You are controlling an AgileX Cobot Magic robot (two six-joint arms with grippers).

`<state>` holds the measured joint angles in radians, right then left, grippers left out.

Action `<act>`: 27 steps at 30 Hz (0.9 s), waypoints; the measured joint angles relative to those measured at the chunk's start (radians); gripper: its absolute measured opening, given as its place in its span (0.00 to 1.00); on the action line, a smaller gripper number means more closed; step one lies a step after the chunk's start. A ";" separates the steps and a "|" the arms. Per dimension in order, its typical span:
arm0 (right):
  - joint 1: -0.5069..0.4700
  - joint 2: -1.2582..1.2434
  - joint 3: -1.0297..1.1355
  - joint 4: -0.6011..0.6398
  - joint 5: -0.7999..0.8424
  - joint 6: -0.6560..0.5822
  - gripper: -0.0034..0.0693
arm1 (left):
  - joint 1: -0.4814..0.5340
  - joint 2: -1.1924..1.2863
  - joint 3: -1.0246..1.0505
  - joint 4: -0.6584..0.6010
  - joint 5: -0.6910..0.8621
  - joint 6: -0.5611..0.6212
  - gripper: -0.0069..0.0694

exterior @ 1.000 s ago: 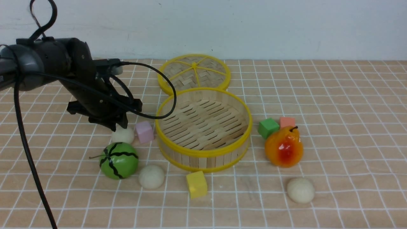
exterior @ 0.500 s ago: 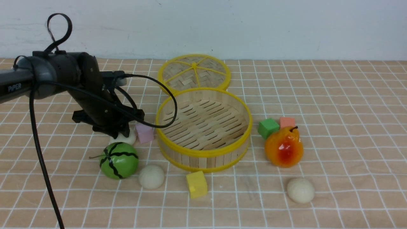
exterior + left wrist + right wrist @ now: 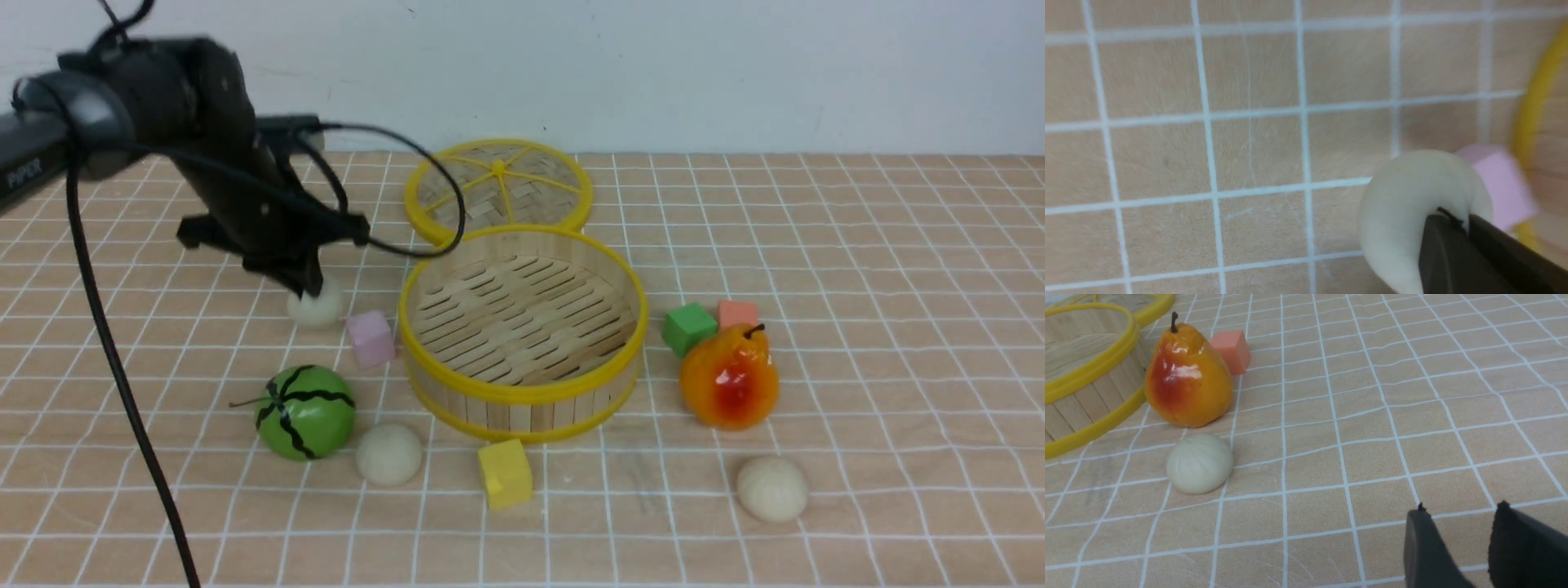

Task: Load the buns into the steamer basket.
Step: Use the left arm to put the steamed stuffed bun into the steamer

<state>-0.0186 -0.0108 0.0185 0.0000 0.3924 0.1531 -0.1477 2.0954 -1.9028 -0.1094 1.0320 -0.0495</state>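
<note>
My left gripper [image 3: 312, 287] is shut on one cream-white bun [image 3: 318, 309], which hangs above the table just left of the steamer basket [image 3: 522, 408]. In the left wrist view its dark fingers [image 3: 1437, 253] pinch into the bun [image 3: 1404, 204]. The basket holds nothing. A second bun [image 3: 389, 453] lies beside the green melon [image 3: 306, 411]. A third bun [image 3: 771, 487] lies at the front right, below the pear [image 3: 729, 376]. My right gripper [image 3: 1461, 506] stands open over bare table, well to the right of that bun [image 3: 1199, 463].
The woven lid [image 3: 498, 184] lies behind the basket. A pink cube [image 3: 371, 337] sits against the basket's left side, a yellow cube [image 3: 504, 472] in front. A green cube [image 3: 688, 327] and a salmon cube [image 3: 737, 312] stand by the pear.
My left gripper came down over the bun beside the pink cube, shut on it and rose with it. The right arm has not moved.
</note>
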 joint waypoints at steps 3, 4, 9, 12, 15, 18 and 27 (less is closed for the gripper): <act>0.000 0.000 0.000 0.000 0.000 0.000 0.38 | -0.033 -0.009 -0.102 -0.064 0.056 0.005 0.07; 0.000 0.000 0.000 0.000 0.000 0.000 0.38 | -0.050 -0.012 -0.117 -0.092 0.062 0.016 0.07; 0.000 0.000 0.000 0.000 0.000 0.001 0.38 | -0.129 0.000 -0.131 -0.160 0.033 0.081 0.07; 0.000 0.000 0.000 0.000 0.000 0.001 0.38 | -0.179 0.062 -0.132 -0.162 -0.023 0.105 0.08; 0.000 0.000 0.000 0.000 0.000 0.001 0.38 | -0.186 0.134 -0.132 -0.148 -0.061 0.075 0.08; 0.000 0.000 0.000 0.000 0.000 0.001 0.38 | -0.185 0.177 -0.131 -0.124 -0.077 0.011 0.11; 0.000 0.000 0.000 0.000 0.000 0.001 0.38 | -0.185 0.159 -0.131 -0.094 -0.047 -0.071 0.41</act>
<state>-0.0186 -0.0108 0.0185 0.0000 0.3924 0.1537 -0.3330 2.2543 -2.0340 -0.2036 0.9849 -0.1206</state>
